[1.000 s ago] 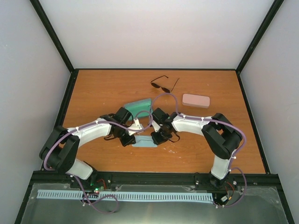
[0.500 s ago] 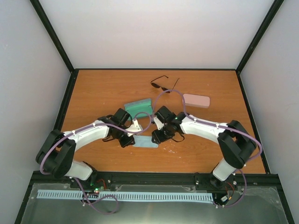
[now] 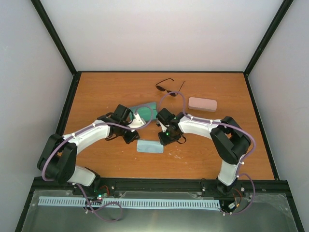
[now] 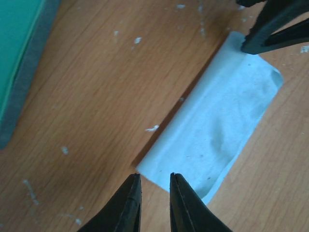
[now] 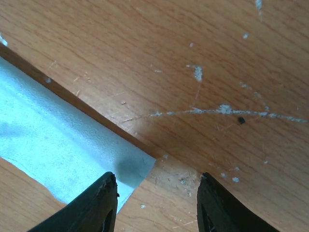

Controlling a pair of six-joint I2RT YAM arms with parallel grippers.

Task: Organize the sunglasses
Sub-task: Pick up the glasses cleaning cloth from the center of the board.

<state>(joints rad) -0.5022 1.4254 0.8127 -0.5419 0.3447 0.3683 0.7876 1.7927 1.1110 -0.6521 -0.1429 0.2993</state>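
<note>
While the top view takes in the whole table (image 3: pixel 96 96), it alone shows the black-framed sunglasses (image 3: pixel 169 87). They lie at upper centre of the frame, up and to the left of the pink case (image 3: pixel 202 104) and well apart from both arms. Below them sits a teal case (image 3: pixel 145 110), and lower still a light-blue cloth (image 3: pixel 149 146) with a gripper near each of its upper corners. The left wrist view adds what the overhead cannot: the left gripper (image 4: pixel 153 177) has its jaws nearly together with only a thin gap, gripping nothing, just over a cloth corner. The right wrist view shows the right gripper (image 5: pixel 157 179) spread wide and empty, with another cloth corner under the gap.
</note>
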